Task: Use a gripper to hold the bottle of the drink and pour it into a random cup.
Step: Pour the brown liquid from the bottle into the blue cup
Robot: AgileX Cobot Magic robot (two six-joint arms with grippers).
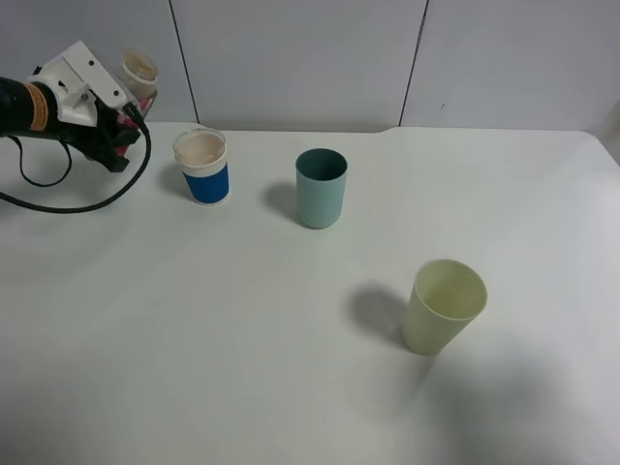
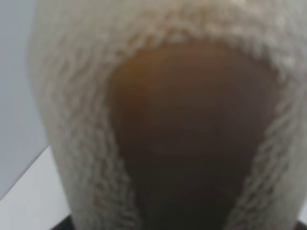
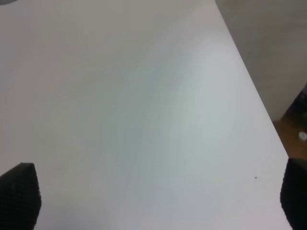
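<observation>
My left gripper (image 1: 118,136) is at the far left, shut on the bottle (image 1: 139,73). The bottle's pink label shows between the fingers and its beige neck points up, open at the top. It hangs to the left of the cup (image 1: 202,167), a blue paper cup with a white ribbed band, and does not touch it. The left wrist view is filled by the blurred bottle (image 2: 72,96) with the brown drink (image 2: 192,134) inside. My right gripper (image 3: 157,194) is open over bare table, and the exterior high view does not show it.
A teal tumbler (image 1: 321,187) stands to the right of the cup. A pale yellow-green tumbler (image 1: 444,305) stands nearer the front right. Black cables (image 1: 87,199) loop from the left arm onto the white table (image 1: 242,368). A grey wall runs behind.
</observation>
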